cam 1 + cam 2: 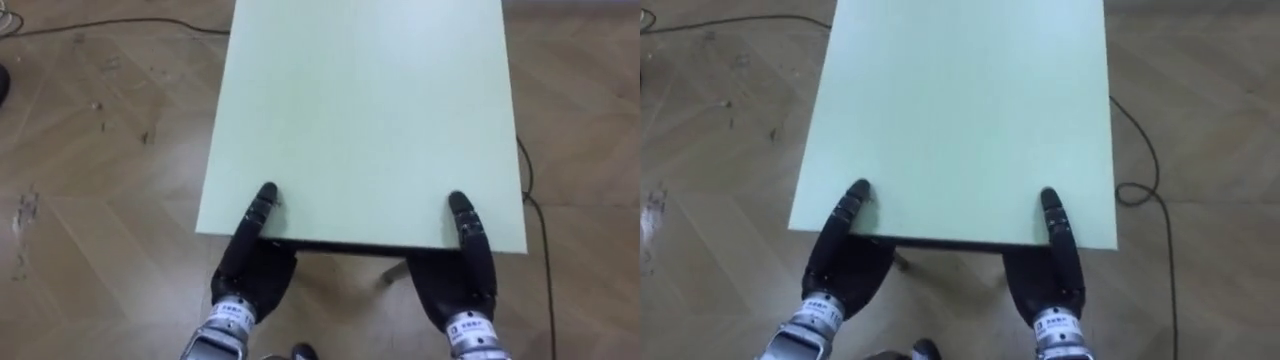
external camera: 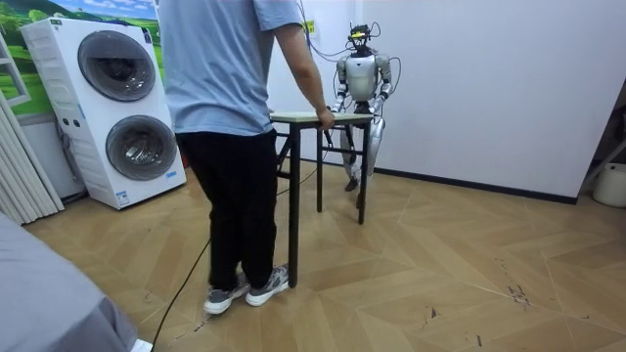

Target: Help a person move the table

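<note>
Gripping the near edge of the pale green table (image 1: 360, 120), the robot's left hand (image 1: 250, 265) clamps on by the near left corner and its right hand (image 1: 462, 278) by the near right corner. Each thumb lies flat on the tabletop while the palm and the other fingers pass beneath the edge, pinching the board. The tabletop is bare and stretches away from the robot over a herringbone wooden floor (image 1: 90, 150), where a dark cable (image 1: 546, 262) runs beside the table's right edge. At the far end, a person (image 2: 230, 147) in a light blue shirt and dark trousers stands with one hand (image 2: 325, 118) on the table's corner. The robot stands upright at its own end before a white wall (image 2: 489, 78); two stacked washing machines (image 2: 117, 108) stand at the room view's left.
</note>
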You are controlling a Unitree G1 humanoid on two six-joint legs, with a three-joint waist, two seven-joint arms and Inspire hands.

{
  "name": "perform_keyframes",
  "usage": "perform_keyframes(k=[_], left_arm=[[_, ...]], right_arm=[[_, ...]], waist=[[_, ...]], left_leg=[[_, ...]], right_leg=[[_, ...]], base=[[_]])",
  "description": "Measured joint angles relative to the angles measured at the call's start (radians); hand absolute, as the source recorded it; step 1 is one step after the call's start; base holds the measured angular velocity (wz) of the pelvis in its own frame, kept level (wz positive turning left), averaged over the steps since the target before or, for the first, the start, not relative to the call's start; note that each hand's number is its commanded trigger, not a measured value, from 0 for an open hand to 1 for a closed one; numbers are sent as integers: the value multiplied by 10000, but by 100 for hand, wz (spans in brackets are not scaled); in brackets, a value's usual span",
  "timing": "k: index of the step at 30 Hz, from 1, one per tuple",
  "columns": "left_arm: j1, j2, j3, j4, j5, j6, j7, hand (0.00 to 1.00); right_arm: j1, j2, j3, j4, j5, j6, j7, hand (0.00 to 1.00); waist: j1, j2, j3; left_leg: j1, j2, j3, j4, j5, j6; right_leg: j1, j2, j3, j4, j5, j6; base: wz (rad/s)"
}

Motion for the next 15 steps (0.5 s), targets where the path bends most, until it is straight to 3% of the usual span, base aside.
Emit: perform_keyframes(k=[1, 2, 3, 4, 5, 6, 7, 8, 9, 10, 11, 12, 13, 14, 15], left_arm=[[32, 22, -29, 3, 32, 45, 34, 100], [4, 25, -34, 5, 55, 50, 34, 100], [-75, 54, -29, 6, 82, 58, 32, 100], [7, 57, 8, 7, 71, 41, -13, 100], [119, 47, 124, 7, 65, 27, -35, 100], [297, 9, 261, 8, 18, 67, -64, 100], [387, -19, 351, 9, 1, 113, -133, 100], [388, -22, 369, 9, 1, 151, -149, 100], [380, -66, 409, 6, 11, 187, -237, 100], [287, -133, 409, 6, 45, 245, -259, 100], [208, -154, 397, 6, 64, 271, -257, 100], [-7, -166, 385, 9, 70, 329, -229, 100], [-196, -151, 368, 9, 71, 335, -187, 100], [-320, -123, 321, 7, 97, 334, -127, 100], [-590, -120, 204, 1, 173, 329, -36, 100]], right_arm=[[44, 36, 28, 103, 3, -115, 2, 100], [53, 30, 46, 114, 4, -162, 15, 100], [15, 25, 44, 161, 23, -166, 119, 100], [-99, -3, 130, 225, 23, -101, 93, 100], [-154, -47, 245, 288, 23, -87, 57, 100], [-153, -54, 389, 325, 23, -101, 25, 100], [-152, -52, 474, 324, 9, -158, 12, 100], [-154, 29, 476, 322, -20, -171, 12, 100], [-204, 13, 449, 284, -68, -165, 12, 100], [-215, 12, 410, 203, -91, -187, 12, 100], [-218, 15, 366, 145, -90, -209, 12, 100], [-228, 31, 242, 16, -85, -220, 11, 100], [-272, 25, 230, -66, -64, -236, 3, 100], [-294, 32, 211, -82, -63, -288, 3, 100], [-309, 19, 93, -185, -60, -373, 3, 100]], waist=[[56, 32, -7], [60, 27, -9], [3, 14, -12], [62, 47, 19], [107, 82, 21], [249, 107, 17], [248, 181, 10], [232, 203, 9], [-4, 254, -4], [-217, 326, -18], [-305, 374, -18], [-418, 474, -18], [-582, 593, -21], [-625, 623, -31], [-715, 760, -37]], left_leg=[[4, -204, -514, -596, 711, -414], [13, -254, -700, -1036, 1154, -757], [56, -265, -978, -1860, 1857, -1621], [11, 263, -816, -1184, 1369, -1809], [16, 547, -781, -290, 729, -1722], [113, 1138, -780, 1548, -325, -1831], [307, 1735, -991, 3149, -959, -1983], [484, 1992, -1142, 3704, -1140, -2037], [952, 2432, -1553, 4383, -1327, -2112], [1615, 2865, -1819, 4437, -1319, -2146], [2010, 3125, -1864, 4330, -1299, -2180], [2907, 3591, -1862, 3839, -1193, -2356], [3815, 3851, -1816, 2825, -1002, -2642], [4293, 3849, -1817, 2067, -935, -2726], [4983, 3788, -1770, 503, -825, -2876]], right_leg=[[-185, 114, -168, -55, 320, -171], [-338, 143, -269, -116, 494, -252], [-614, 142, -509, -423, 896, -446], [-783, 167, -1028, -574, 1265, -649], [-806, 252, -1241, -578, 1426, -740], [-795, 383, -1669, -571, 1601, -909], [-930, 541, -2114, -525, 1722, -1067], [-1042, 591, -2352, -472, 1752, -1120], [-1367, 613, -2727, -270, 1798, -1203], [-1721, 553, -2984, -19, 1813, -1231], [-1899, 513, -3063, 104, 1819, -1241], [-2295, 431, -3169, 413, 1830, -1256], [-2683, 318, -3261, 758, 1862, -1205], [-2935, 210, -3253, 971, 1888, -1162], [-3419, 20, -3180, 1334, 1973, -1027]], base=[[7], [23], [0], [-23], [-60], [-53], [-39], [0], [38], [49], [48], [34], [28], [31], [31]])
